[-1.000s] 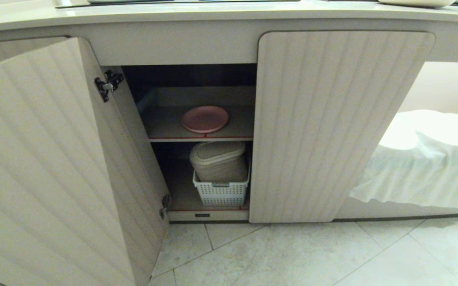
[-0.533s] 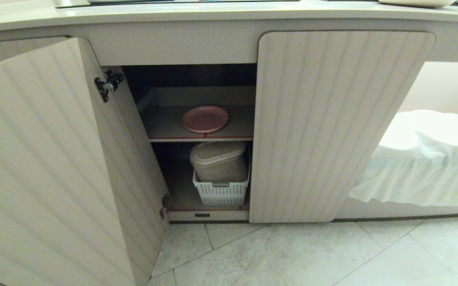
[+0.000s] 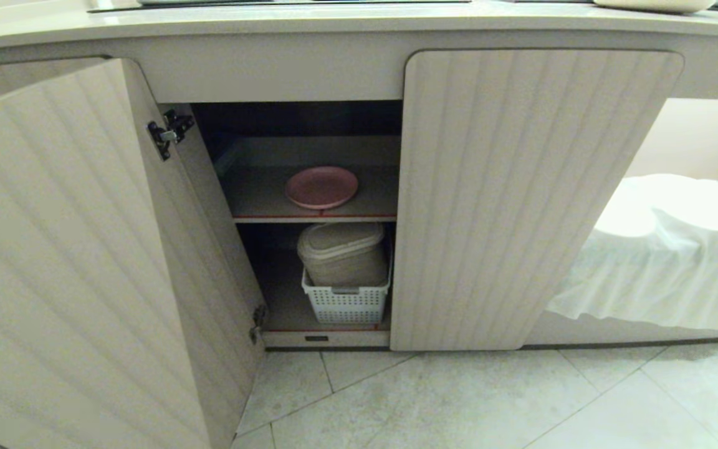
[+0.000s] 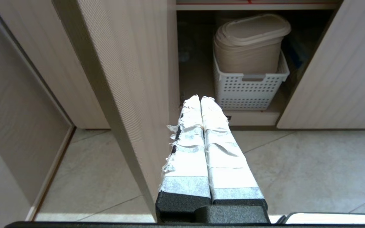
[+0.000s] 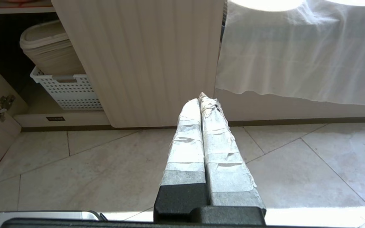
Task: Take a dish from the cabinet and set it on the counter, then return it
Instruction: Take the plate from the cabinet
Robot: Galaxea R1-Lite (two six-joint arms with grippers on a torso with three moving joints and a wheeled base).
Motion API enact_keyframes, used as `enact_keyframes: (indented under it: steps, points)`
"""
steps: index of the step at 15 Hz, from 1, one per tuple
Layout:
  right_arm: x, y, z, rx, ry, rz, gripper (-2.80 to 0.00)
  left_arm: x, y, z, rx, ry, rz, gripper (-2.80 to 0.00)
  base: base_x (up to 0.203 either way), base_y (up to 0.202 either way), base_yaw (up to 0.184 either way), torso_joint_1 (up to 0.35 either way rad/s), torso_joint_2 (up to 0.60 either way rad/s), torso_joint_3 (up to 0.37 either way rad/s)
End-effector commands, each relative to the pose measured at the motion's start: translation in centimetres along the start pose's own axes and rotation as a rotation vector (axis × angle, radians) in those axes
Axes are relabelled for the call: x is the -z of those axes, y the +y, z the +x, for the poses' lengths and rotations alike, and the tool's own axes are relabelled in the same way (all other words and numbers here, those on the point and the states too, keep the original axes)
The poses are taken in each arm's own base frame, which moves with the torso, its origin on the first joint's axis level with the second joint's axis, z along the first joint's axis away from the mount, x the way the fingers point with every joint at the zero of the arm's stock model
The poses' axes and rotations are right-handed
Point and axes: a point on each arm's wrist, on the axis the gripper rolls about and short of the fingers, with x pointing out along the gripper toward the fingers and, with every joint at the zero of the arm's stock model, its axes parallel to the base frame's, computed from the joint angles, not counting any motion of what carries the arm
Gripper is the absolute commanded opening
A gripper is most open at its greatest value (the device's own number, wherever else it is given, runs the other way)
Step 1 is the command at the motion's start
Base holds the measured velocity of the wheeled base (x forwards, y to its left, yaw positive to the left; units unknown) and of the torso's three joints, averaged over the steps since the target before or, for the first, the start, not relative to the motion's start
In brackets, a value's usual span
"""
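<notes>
Tile floor (image 3: 459, 399); cream counter (image 3: 334, 19) above cabinet (image 3: 521, 199), left door open.

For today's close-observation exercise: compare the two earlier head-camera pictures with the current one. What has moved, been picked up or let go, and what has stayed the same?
Nothing has visibly changed. The pink dish lies on the upper shelf of the cabinet, whose left door stands open, with the lidded bin in the white basket below. Neither arm has entered the head view; the left gripper and right gripper are shut and empty above the floor.
</notes>
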Motion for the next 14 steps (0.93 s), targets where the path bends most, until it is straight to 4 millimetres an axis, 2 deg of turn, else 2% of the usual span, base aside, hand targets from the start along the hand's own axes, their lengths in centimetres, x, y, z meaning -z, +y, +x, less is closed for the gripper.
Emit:
enact_keyframes:
  steps: [1,12,14]
  points:
    - [0.00,0.00,0.00,-0.001,0.000,0.000,-2.80,0.00,0.00,0.00,-0.002,-0.001,-0.001,-2.80,0.002,-0.077,0.008,0.005,0.00,0.000]
    - [0.00,0.00,0.00,-0.001,0.000,0.000,-2.80,-0.02,0.00,0.00,-0.003,-0.002,-0.001,-2.80,0.000,-0.186,0.002,0.001,0.00,0.004]
    - [0.00,0.00,0.00,-0.001,0.000,0.000,-2.80,-0.02,0.00,0.00,-0.003,-0.002,-0.001,-2.80,0.000,-0.052,0.003,0.001,0.00,0.001]
